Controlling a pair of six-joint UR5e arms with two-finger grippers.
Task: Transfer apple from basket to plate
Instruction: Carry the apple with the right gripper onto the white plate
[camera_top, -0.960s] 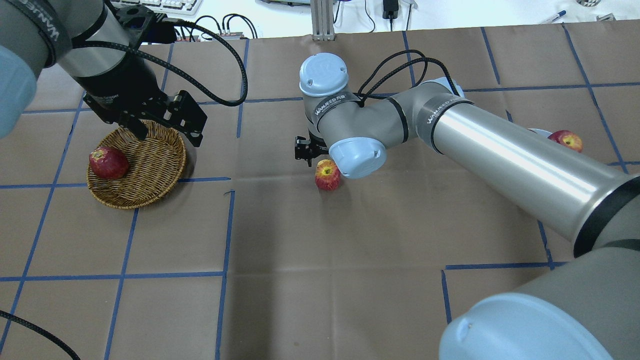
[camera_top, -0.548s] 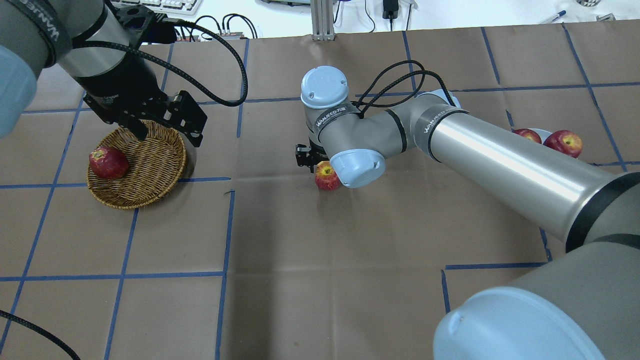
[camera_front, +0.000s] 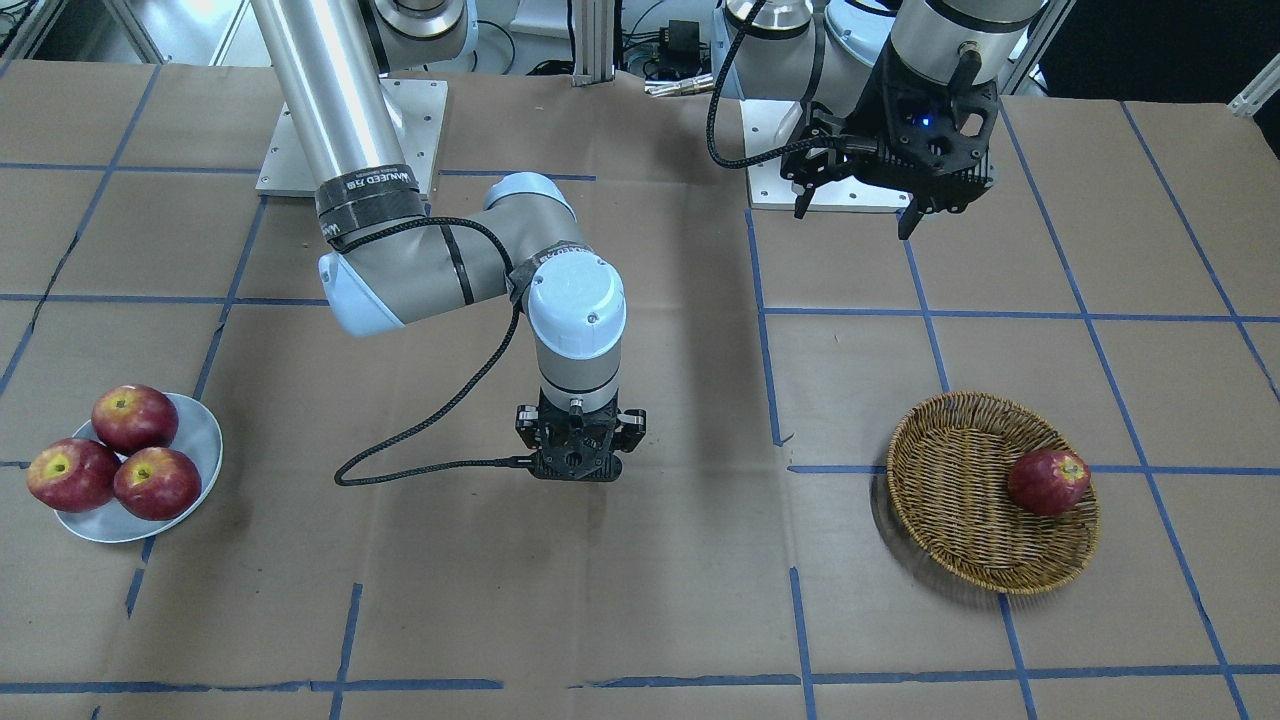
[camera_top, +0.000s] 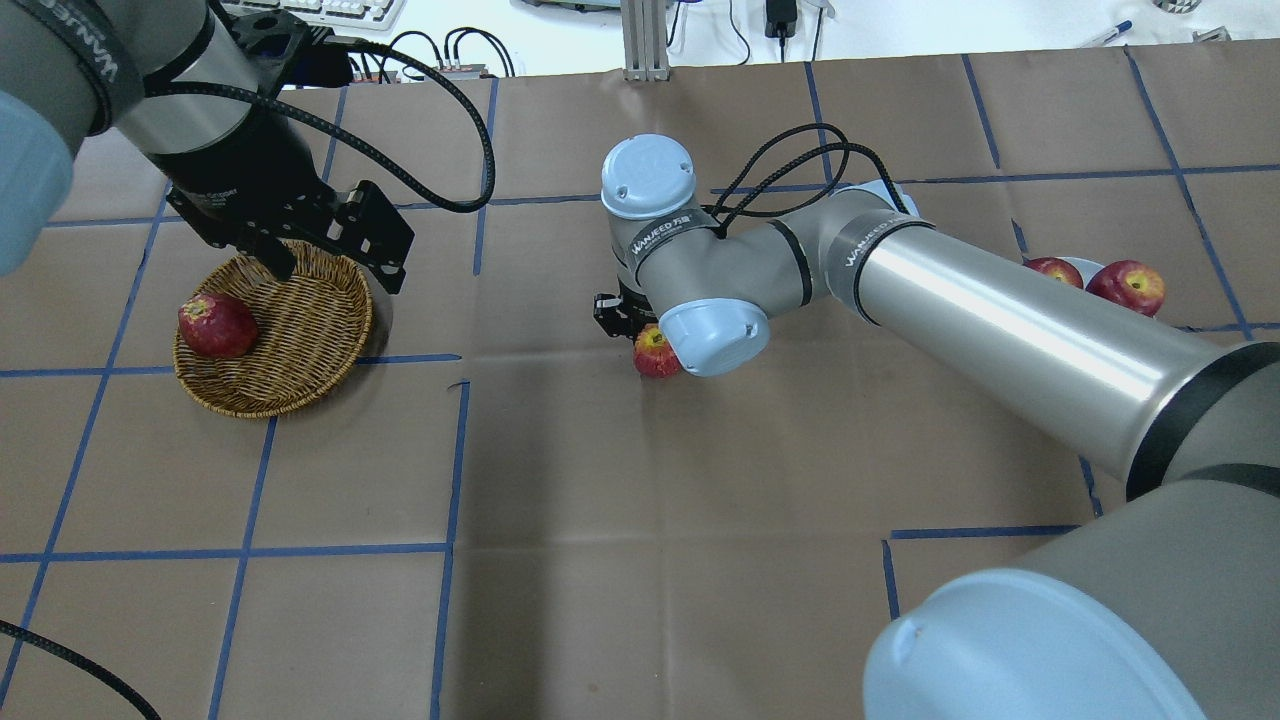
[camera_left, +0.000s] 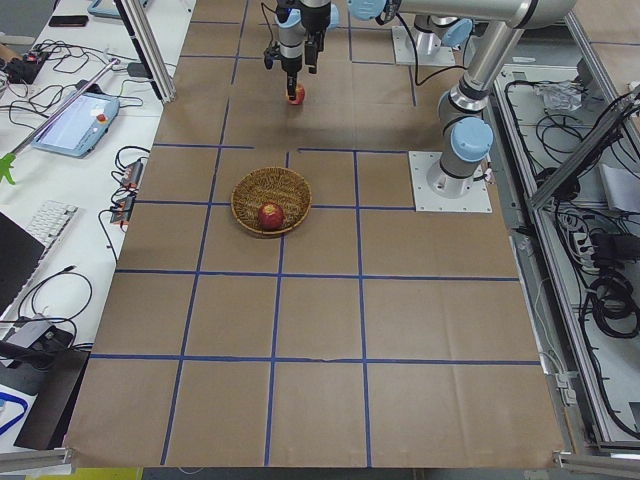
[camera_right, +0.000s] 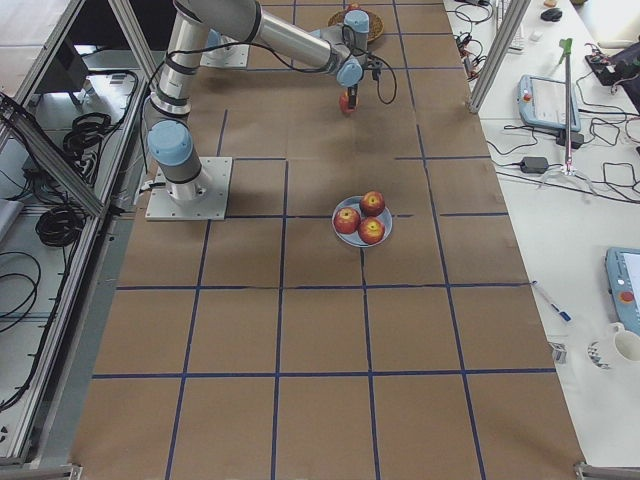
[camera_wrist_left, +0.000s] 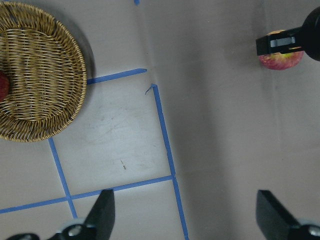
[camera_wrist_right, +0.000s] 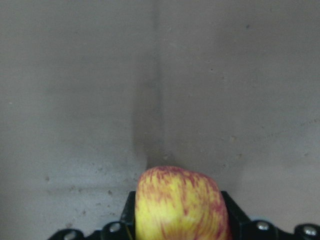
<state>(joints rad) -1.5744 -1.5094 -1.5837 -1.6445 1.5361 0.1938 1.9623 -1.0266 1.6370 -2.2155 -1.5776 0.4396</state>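
The apple (camera_top: 652, 356), red streaked with yellow, is at table level in the middle of the table, outside the basket (camera_top: 300, 395). It sits between the fingers of my right gripper (camera_front: 580, 470), which points straight down and is shut on it. The right wrist view shows the apple (camera_wrist_right: 180, 205) held on both sides by the black fingers. The apple is hidden in the front view. My left gripper (camera_top: 335, 268) hangs open and empty high above the table, away from the basket. The pale plate (camera_front: 195, 440) lies far off on my right side.
A dark red apple (camera_top: 215, 325) lies in the basket. Three red apples (camera_front: 130, 455) fill the plate. The table is covered in brown paper with blue tape lines. The right arm's long link (camera_top: 1000, 320) stretches over the table between the plate and the middle.
My right gripper has come down over the apple, so the wrist now hides more of it. The left arm, the basket and its apple have not moved.
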